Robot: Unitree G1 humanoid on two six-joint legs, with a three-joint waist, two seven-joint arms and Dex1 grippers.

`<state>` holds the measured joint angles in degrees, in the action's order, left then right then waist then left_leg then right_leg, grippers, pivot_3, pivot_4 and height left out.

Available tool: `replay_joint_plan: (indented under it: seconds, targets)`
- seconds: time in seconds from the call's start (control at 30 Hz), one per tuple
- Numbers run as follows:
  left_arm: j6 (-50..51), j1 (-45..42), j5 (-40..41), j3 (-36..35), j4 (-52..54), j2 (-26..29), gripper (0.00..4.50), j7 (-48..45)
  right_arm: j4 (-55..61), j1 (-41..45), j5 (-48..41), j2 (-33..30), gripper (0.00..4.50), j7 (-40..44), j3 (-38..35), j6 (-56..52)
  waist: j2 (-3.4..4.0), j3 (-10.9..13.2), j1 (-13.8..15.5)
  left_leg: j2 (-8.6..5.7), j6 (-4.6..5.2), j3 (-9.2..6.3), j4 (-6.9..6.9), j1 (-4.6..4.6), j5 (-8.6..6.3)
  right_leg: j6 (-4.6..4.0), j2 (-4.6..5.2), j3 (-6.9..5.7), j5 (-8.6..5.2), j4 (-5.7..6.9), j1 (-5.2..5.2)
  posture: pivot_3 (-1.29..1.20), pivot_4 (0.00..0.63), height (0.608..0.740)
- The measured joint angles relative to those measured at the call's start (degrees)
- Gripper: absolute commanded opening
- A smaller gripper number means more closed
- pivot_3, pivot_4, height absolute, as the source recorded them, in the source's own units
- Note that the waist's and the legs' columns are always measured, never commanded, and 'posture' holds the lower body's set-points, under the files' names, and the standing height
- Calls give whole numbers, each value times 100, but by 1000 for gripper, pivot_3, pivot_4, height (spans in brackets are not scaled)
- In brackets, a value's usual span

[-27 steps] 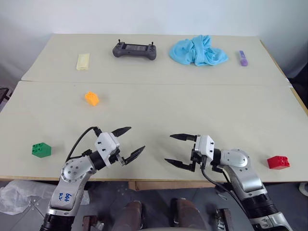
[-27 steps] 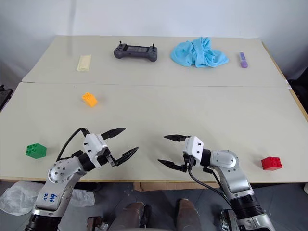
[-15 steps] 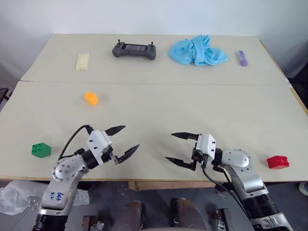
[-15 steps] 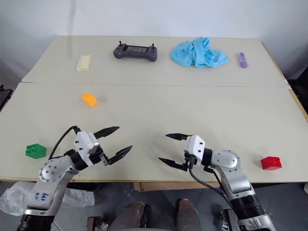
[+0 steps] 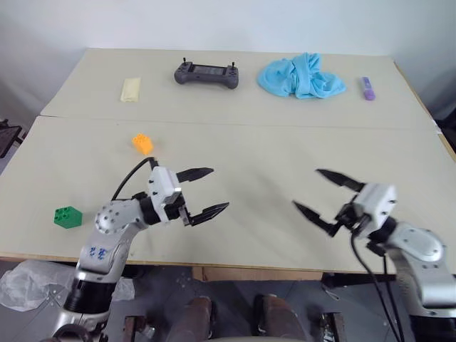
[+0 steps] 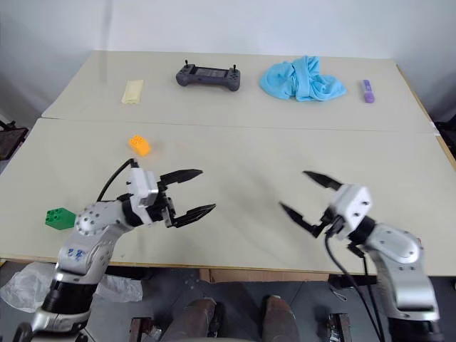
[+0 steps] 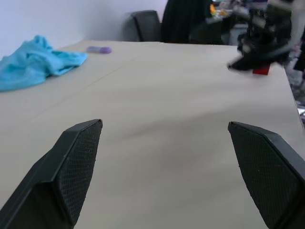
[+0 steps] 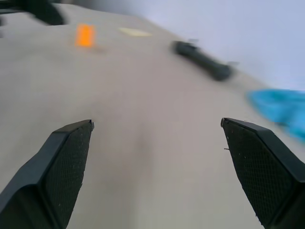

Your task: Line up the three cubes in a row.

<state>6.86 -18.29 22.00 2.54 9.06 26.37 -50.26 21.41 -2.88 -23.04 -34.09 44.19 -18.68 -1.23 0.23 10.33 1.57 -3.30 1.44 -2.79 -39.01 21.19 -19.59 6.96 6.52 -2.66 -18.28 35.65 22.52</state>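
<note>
On left arm (image 5: 100,251): blue handwriting, unreadable

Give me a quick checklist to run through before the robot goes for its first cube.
1. Left gripper open and empty: ok.
2. Right gripper open and empty: ok.
3. Orange cube free on the table, nothing touching it: ok.
4. Green cube free near the table's front left edge: ok.
5. Red cube location: cannot tell exactly; a red bit shows behind the right gripper in the left wrist view.
6. Cubes lined up in a row: not ok; orange and green lie apart.
</note>
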Motion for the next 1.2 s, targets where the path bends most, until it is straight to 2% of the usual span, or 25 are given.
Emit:
replay_joint_plan:
  seconds: [0.2, 0.27, 0.53, 0.73, 0.8, 0.93, 1.2]
  targets:
    - [-228, -323, -64, 149, -586, -158, 4488, -220, 45, -1439, -189, -46, 4500, -391, -2150, -110, 0, 0, 7, 0, 3, 4, 12, 3, -1, 1, -3, 1, 0, 11, -1, 0, 150, 740]
    - [-295, -269, -174, 156, -589, -162, 4488, -175, 45, -1837, -259, 47, 4500, -390, -2525, -113, 0, 0, -12, 1, 3, 9, 10, -3, -1, 2, -3, 6, 1, 5, -5, 0, 150, 740]
    - [-180, 218, -131, 203, -210, -313, 4488, -79, -1262, -2708, -258, 561, 4500, -562, -3400, 300, 8, -5, -8, 4, 4, 15, 12, -12, 0, 2, 3, 24, 1, -4, -5, 0, 150, 740]
    - [99, 527, 165, 213, 293, -198, 4488, -249, -1843, -3396, -341, 620, 4500, -409, -3460, 27, 35, -20, -45, 5, 5, 28, 18, -18, 0, 2, 5, 43, 1, -11, -6, 0, 150, 740]
    - [182, 532, 276, 307, 462, -116, 4488, -429, -1797, -3398, -451, 407, 4500, -315, -3446, -193, 52, -30, -82, 6, 6, 36, 17, -23, 0, 4, 5, 51, 2, -10, -7, 0, 150, 740]
    - [145, 541, 317, 556, 586, -78, 4488, -758, -1370, -3276, -867, -477, 4500, -95, -3471, -934, 90, -52, -93, 7, 11, 43, 18, -27, 1, 8, 4, 55, 4, -10, -9, 0, 150, 740]
    - [-247, 564, 159, 807, 485, -158, 4488, -910, -823, -3226, -1479, -2082, 4500, 266, -3890, -3166, 85, -50, 49, 6, 21, 27, 11, -6, -1, 13, 5, 45, 7, -26, -8, 0, 150, 740]
